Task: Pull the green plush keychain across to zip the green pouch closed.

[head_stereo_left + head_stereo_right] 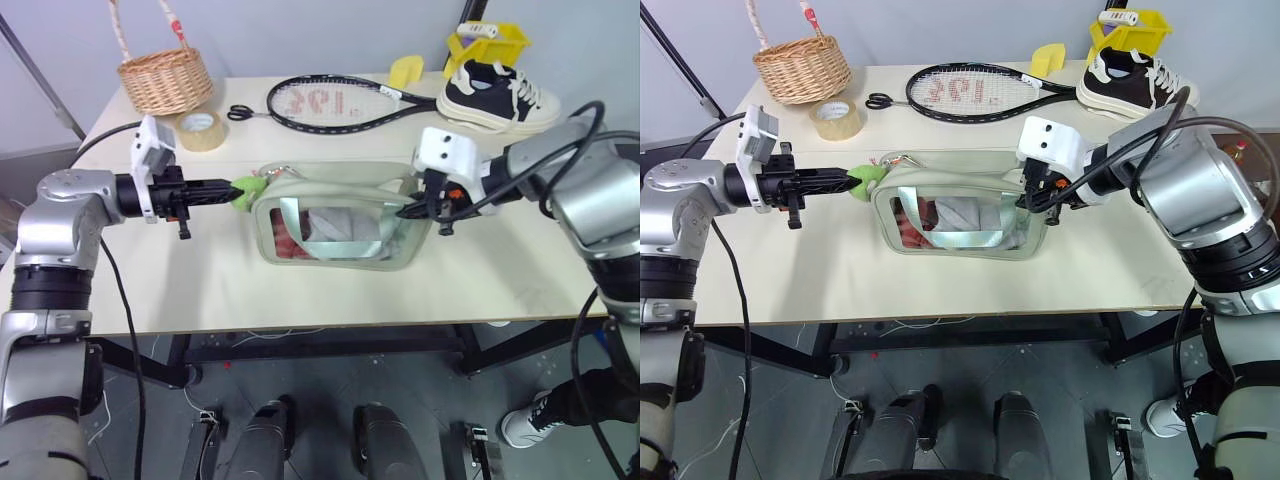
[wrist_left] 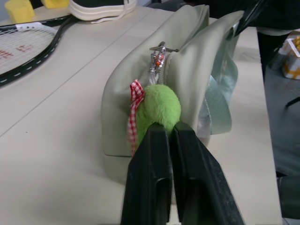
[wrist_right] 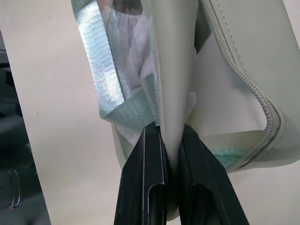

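With the left gripper [image 2: 164, 129] clamping its jaws on the green plush keychain [image 2: 161, 107] at the green pouch's [image 1: 340, 225] left end and the right gripper [image 3: 169, 136] pinching the opposite wall, the whole zip-closing pull is seemingly waiting undone.

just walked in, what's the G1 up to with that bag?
It's set to zip the green pouch on the table. The left gripper is shut on the green plush keychain at one end; the right gripper pinches the pouch's other end. The zipper is still open.
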`<state>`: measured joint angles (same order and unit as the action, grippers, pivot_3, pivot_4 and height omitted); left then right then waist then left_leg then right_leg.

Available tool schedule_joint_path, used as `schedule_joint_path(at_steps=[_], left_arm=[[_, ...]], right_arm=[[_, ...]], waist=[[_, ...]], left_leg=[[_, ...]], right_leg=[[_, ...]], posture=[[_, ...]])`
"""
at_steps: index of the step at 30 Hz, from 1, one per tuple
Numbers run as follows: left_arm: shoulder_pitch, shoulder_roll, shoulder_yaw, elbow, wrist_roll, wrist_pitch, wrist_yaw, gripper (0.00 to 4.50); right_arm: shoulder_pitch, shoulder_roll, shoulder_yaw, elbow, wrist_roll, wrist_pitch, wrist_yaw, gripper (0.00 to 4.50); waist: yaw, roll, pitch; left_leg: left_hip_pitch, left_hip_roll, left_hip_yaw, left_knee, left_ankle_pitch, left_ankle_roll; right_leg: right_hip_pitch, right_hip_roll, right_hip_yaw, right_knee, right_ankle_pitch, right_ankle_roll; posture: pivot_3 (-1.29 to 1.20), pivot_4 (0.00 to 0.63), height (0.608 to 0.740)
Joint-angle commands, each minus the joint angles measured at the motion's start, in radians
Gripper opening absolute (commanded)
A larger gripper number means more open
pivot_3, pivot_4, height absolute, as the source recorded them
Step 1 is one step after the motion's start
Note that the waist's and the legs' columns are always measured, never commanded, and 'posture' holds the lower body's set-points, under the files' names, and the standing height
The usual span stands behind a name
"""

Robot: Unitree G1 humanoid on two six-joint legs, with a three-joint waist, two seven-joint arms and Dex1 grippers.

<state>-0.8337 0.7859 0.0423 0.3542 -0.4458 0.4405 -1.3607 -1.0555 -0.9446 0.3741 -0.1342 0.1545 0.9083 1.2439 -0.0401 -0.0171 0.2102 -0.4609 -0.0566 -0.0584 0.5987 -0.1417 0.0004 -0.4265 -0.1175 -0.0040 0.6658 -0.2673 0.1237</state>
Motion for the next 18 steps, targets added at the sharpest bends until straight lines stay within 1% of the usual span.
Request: schedule_joint_path(at_steps=[1,4,8,12,15,18], left_arm=[[-0.004,0.027,0.04,-0.066,-0.049,0.03,-0.035,0.11],[-0.047,0.006,0.074,-0.102,-0.101,0.085,-0.007,0.11],[-0.109,-0.062,0.071,-0.112,-0.105,0.078,0.065,0.11],[-0.161,-0.149,0.038,-0.107,-0.091,0.075,0.114,0.11],[-0.166,-0.201,-0.036,-0.086,-0.036,0.049,0.113,0.11],[-0.168,-0.225,-0.056,-0.087,-0.027,0.067,0.12,0.95]], right_arm=[[-0.005,-0.015,-0.054,-0.019,0.008,-0.029,-0.001,0.0],[-0.003,-0.007,-0.051,-0.012,0.009,-0.046,-0.002,0.0],[-0.003,0.004,-0.047,-0.004,0.01,-0.059,-0.006,0.0],[-0.005,0.012,-0.045,0.002,0.008,-0.067,-0.008,0.0],[-0.003,0.016,-0.046,-0.001,0.007,-0.067,-0.011,0.0],[-0.002,0.016,-0.046,-0.005,0.007,-0.064,-0.015,0.0]], waist=[[0.0,0.0,0.0],[-0.001,0.0,0.0],[0.002,0.0,0.0],[0.004,0.0,0.0],[0.0,0.0,0.0],[-0.001,0.0,0.0]], left_leg=[[0.0,0.0,0.0,0.0,0.0,0.0],[0.0,0.0,0.0,0.0,0.0,0.0],[0.0,0.0,0.0,0.001,0.0,0.0],[0.0,0.0,0.0,0.002,0.0,0.0],[0.0,0.0,0.0,0.003,0.0,0.0],[0.0,0.0,0.0,0.003,0.0,0.0]], right_leg=[[0.0,0.0,0.0,0.0,0.0,0.0],[0.0,0.0,0.0,0.0,0.0,0.0],[0.001,0.0,0.0,0.0,0.0,0.0],[0.002,0.0,0.0,0.0,0.001,0.001],[0.002,0.0,0.0,0.0,0.001,0.001],[0.002,0.0,0.0,0.001,0.001,0.002]], posture=[[0.0,0.15,0.724],[0.0,0.15,0.724],[0.0,0.15,0.724],[0.0,0.15,0.724],[0.0,0.15,0.724],[0.0,0.15,0.724]])
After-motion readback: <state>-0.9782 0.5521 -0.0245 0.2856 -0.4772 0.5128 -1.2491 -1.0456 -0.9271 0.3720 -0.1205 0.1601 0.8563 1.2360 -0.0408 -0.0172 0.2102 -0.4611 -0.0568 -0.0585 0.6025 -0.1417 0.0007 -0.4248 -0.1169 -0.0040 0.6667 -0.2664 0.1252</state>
